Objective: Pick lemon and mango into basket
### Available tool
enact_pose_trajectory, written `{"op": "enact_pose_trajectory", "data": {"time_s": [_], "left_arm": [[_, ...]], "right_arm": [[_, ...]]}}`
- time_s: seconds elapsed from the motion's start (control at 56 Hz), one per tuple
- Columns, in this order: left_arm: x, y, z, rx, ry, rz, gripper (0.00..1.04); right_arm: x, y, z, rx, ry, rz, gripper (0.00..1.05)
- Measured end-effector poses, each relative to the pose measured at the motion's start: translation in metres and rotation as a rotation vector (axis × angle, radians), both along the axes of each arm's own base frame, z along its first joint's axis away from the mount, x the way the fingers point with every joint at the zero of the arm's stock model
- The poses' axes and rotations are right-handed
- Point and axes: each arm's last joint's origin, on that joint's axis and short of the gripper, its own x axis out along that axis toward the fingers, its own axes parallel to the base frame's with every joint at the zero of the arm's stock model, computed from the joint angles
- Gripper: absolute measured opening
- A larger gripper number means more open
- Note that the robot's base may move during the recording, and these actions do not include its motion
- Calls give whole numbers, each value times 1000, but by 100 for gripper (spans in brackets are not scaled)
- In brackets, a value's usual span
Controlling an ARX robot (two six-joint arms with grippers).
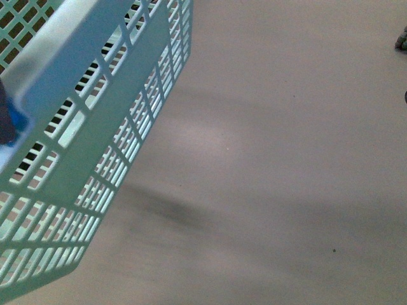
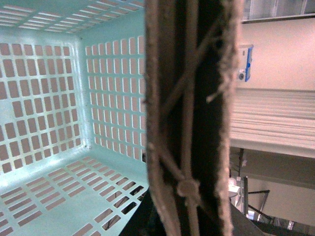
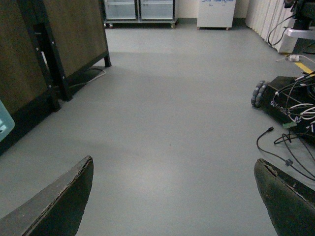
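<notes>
Basket point(image 1: 71, 58): one, tilted; one brown handle point(image 2: 183, 113). Right gripper point(image 3: 173, 162) wide; left jaws: closed on the handle.

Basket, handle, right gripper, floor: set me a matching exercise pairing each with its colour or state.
Things:
1. basket
2. handle
3. right gripper
4. floor

Colour or state:
A. open, holding nothing
B. brown, ribbed
C. aqua, slotted
D. grey, smooth

Pairs: 1-C, 2-B, 3-A, 4-D
</notes>
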Motion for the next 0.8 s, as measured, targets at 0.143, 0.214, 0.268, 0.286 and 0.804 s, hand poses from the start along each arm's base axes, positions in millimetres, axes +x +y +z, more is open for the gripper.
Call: {"op": "enact_pose_trajectory", "data": {"time_s": [0.143,0.214,0.268,0.286,0.804], "left_arm": [[-4,-1,3,-7,-13,-5,5],[-4,-1,3,-8,-13,-5,5],[-4,-1,3,-9,-13,-4,5],[-4,-1,3,-9,-13,-4,5],[-4,-1,3,-10,-13,-3,5]], "right_arm": [[0,0,0,0,0,0,96],[0,0,0,0,0,0,96],[0,0,0,0,0,0,96],[0,0,0,0,0,0,96],[0,0,0,0,0,0,96]]}}
